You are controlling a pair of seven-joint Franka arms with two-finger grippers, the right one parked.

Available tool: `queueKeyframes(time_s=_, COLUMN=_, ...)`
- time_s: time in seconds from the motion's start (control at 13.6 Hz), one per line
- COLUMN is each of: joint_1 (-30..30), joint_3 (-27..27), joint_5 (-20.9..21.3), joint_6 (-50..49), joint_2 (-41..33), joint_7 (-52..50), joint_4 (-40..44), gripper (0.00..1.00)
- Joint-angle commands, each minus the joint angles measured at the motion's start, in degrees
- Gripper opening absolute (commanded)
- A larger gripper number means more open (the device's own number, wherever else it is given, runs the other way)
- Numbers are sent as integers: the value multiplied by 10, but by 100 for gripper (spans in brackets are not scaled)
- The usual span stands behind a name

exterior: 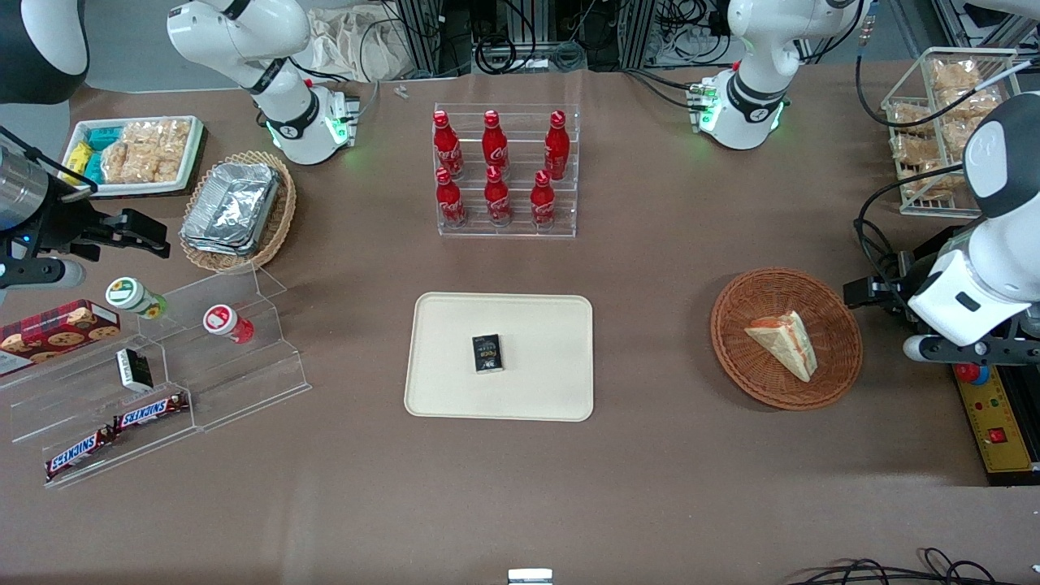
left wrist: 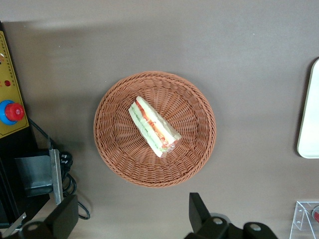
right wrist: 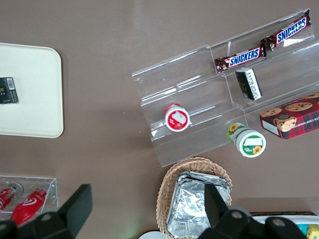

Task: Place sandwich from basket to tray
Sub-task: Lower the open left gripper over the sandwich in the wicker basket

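Note:
The sandwich (exterior: 784, 343) (left wrist: 153, 127), a white-bread wedge with red and green filling, lies on its side in the round reddish-brown basket (exterior: 731, 325) (left wrist: 114, 149). My left gripper (exterior: 871, 291) (left wrist: 132, 219) hangs above the table beside the basket, toward the working arm's end. It is open, its two black fingers wide apart with nothing between them, clear of the basket rim. The cream tray (exterior: 528, 390) (left wrist: 310, 124) lies at mid-table toward the parked arm's end from the basket, with a small black box (exterior: 487, 353) on it.
A clear rack of red bottles (exterior: 505, 175) stands farther from the camera than the tray. A white wire rack (exterior: 942, 122) and a yellow control box (exterior: 995, 422) (left wrist: 10, 112) flank the working arm. A snack stand (exterior: 162, 382) and a foil-filled tan basket (exterior: 236, 210) sit at the parked arm's end.

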Motion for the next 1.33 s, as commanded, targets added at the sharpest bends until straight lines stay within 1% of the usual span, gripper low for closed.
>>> queueKeyframes(time_s=0.0, joint_1=-1, joint_3=-1, joint_5=2, joint_6=-12, joint_2=13, joint_7=3, joint_4=20, gripper=100)
queueKeyframes(time_s=0.37, joint_1=-1, joint_3=0, joint_5=4, joint_6=-9, joint_2=37, joint_7=-7, joint_4=20, gripper=100)
queueKeyframes(time_s=0.52, joint_1=3, joint_3=1, joint_5=3, joint_6=38, joint_2=46, joint_7=-21, joint_4=-1, gripper=100)
queueKeyframes(time_s=0.59, joint_1=4, joint_3=3, joint_5=4, joint_6=71, joint_2=43, joint_7=-35, joint_4=-31, gripper=100)
queueKeyframes(time_s=0.74, joint_1=4, joint_3=3, joint_5=4, joint_6=131, joint_2=41, joint_7=-93, joint_4=-76, gripper=100)
queueKeyframes(time_s=0.96, joint_1=4, joint_3=3, joint_5=0, joint_6=201, joint_2=43, joint_7=-228, joint_4=-120, gripper=100)
queueKeyframes(time_s=1.11, joint_1=4, joint_3=3, joint_5=-3, joint_6=217, joint_2=54, joint_7=-321, joint_4=-128, gripper=100)
queueKeyframes(time_s=1.25, joint_1=3, joint_3=3, joint_5=1, joint_6=227, joint_2=68, joint_7=-390, joint_4=-140, gripper=100)
